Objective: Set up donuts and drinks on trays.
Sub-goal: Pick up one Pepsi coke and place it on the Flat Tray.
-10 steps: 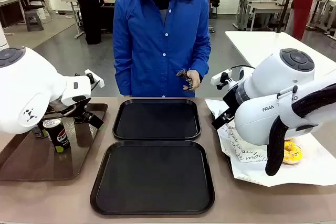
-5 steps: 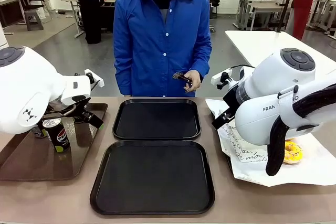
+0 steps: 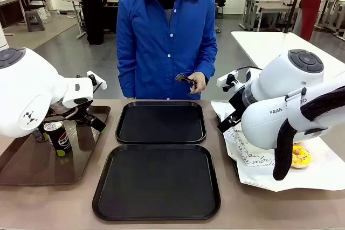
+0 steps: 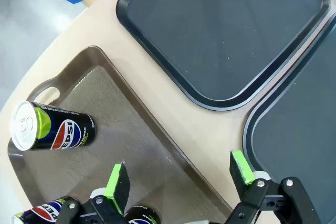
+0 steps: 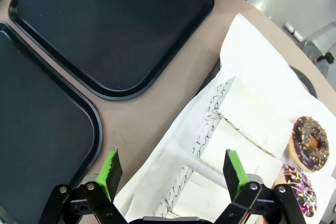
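Two black trays lie bare in the middle of the table, the far tray (image 3: 161, 122) by the person and the near tray (image 3: 157, 181) in front of it. My left gripper (image 4: 179, 174) hangs open over the edge of a brown tray (image 4: 131, 145) that holds three Pepsi cans: one can (image 4: 52, 129) apart, two cans (image 4: 44, 214) (image 4: 142, 216) just under the fingers. My right gripper (image 5: 172, 170) is open above white paper sleeves (image 5: 247, 108). Two chocolate donuts (image 5: 310, 144) (image 5: 299, 192) lie beyond it, and a yellow donut (image 3: 299, 155) shows behind the right arm.
The person in a blue shirt stands at the far edge, one hand (image 3: 197, 83) holding a small dark object above the far tray's rim. The brown tray (image 3: 32, 160) takes the left side, the white paper (image 3: 253, 162) the right. A strip of bare tabletop runs between the trays.
Both arms have stayed still. The person's hand has shifted the dark object slightly.
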### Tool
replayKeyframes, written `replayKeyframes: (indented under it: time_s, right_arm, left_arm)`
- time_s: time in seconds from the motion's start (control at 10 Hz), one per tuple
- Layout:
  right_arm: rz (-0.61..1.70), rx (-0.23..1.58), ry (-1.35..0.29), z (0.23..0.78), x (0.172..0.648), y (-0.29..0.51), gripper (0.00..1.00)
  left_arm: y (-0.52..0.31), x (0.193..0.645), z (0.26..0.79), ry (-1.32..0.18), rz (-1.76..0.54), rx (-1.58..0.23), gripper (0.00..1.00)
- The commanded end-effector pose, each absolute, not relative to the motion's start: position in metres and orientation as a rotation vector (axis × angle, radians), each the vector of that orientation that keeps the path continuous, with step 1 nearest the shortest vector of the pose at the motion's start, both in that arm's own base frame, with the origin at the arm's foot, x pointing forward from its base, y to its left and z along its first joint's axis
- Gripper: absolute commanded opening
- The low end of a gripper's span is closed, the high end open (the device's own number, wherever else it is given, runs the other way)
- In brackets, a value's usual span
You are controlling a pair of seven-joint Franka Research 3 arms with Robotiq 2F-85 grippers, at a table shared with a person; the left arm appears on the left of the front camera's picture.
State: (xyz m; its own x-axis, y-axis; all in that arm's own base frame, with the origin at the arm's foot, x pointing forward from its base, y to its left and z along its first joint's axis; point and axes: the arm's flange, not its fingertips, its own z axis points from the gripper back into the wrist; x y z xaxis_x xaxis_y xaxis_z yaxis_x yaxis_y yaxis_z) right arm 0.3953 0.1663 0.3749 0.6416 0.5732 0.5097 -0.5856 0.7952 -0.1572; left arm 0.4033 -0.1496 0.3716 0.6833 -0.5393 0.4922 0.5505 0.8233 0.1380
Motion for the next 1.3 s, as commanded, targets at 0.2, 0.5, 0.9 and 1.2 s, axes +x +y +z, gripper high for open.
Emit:
replayKeyframes:
  time_s: [0.2, 0.5, 0.9, 1.2]
  right_arm:
    - [0.660, 0.023, -0.573, 0.375, 0.395, 0.166, 1.00]
    - [0.708, -0.066, -0.625, 0.437, 0.296, 0.162, 1.00]
    - [0.682, -0.129, -0.396, 0.433, 0.175, 0.113, 1.00]
    - [0.695, -0.159, -0.380, 0.521, 0.251, 0.159, 1.00]
  left_arm:
    - [-0.150, 0.403, 0.372, -0.545, -0.611, -0.022, 1.00]
    - [-0.120, 0.311, 0.431, -0.619, -0.713, 0.018, 1.00]
    - [-0.051, 0.204, 0.421, -0.480, -0.699, -0.003, 1.00]
    - [-0.097, 0.312, 0.523, -0.456, -0.694, -0.003, 1.00]
